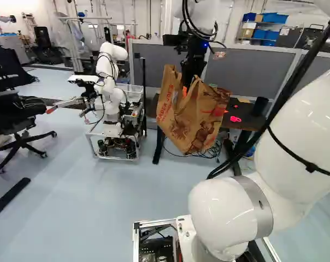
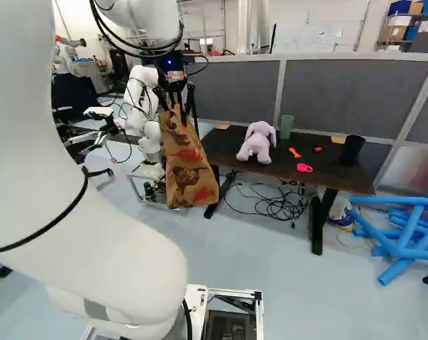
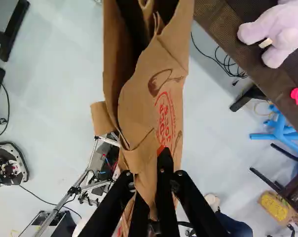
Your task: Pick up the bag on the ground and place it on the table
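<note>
Half done: your black two-fingered gripper point(image 3: 162, 157) pinches brown paper bag point(image 1: 193, 117) aloft, left of dark rectangular table point(image 2: 221, 144); placing remains.

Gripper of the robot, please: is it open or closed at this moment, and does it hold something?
Gripper: closed on the brown paper bag, which hangs from it.

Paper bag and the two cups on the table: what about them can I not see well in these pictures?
- Inside of the paper bag: wrist view, folds and shadow hide it.
- Part of the bag pinched in the claw: wrist view, fingers and a fold cover it.
- Insides of green cup and dark cup: right base view, walls hide them, too small.
</note>
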